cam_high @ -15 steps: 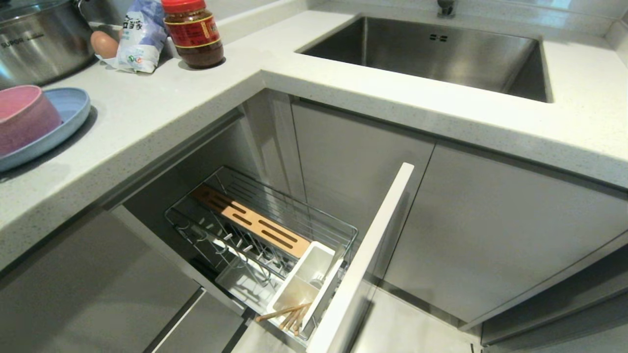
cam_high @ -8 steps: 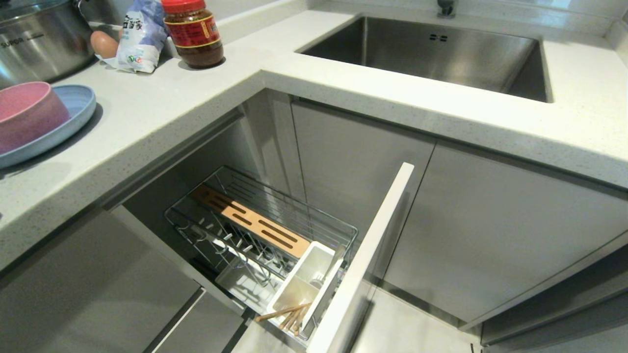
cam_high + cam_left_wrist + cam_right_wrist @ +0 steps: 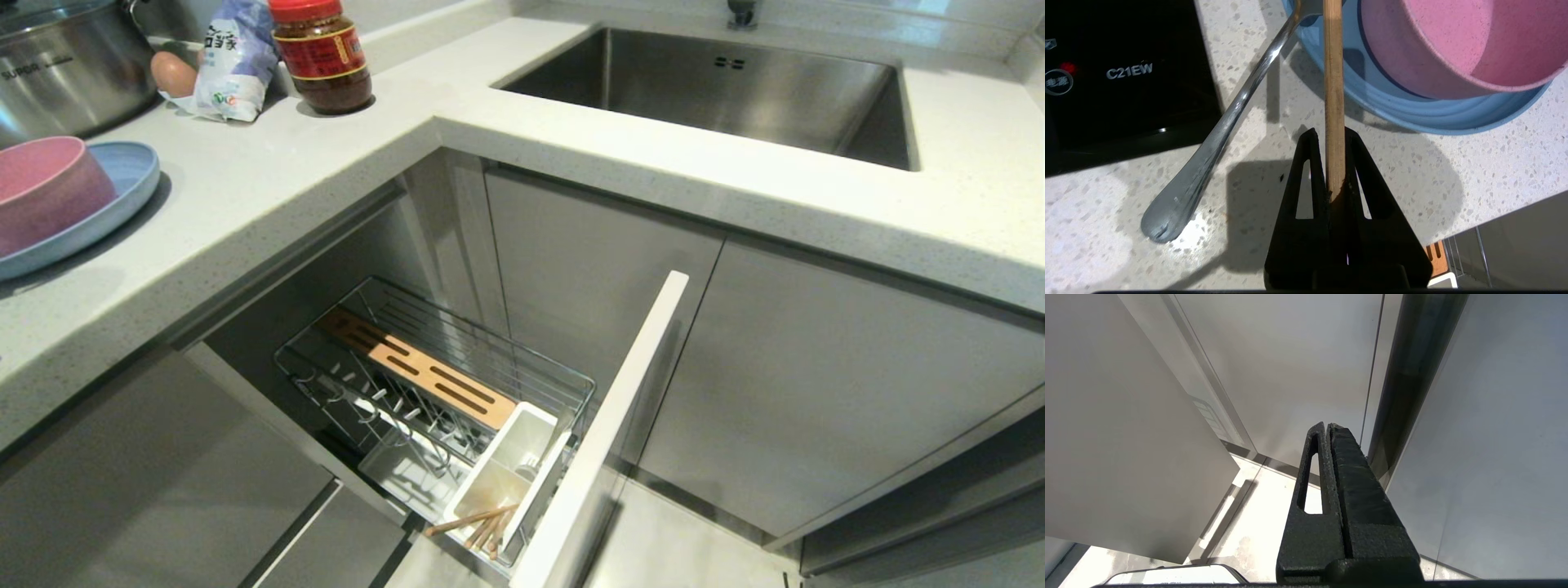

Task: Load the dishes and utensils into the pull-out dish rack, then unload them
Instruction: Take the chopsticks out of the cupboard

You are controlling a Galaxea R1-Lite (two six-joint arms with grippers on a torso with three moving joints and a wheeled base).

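While the left gripper (image 3: 1331, 141) pinches a single wooden chopstick (image 3: 1333, 81) near its end at the centre of the left wrist view, the long shaft juts toward the top edge over the blue plate (image 3: 1412, 116). Light, stiff and smooth, it would likely pivot in so narrow a hold; a grasp nearer mid-length looks steadier. More chopsticks (image 3: 482, 523) stand in the white utensil cup (image 3: 510, 469) in the pull-out rack (image 3: 531, 363), lower centre of the head view. The pink bowl (image 3: 1453, 41) sits on the plate; the slick fork (image 3: 1220, 130) lies beside it. The right gripper (image 3: 1329, 428) hangs closed and empty.
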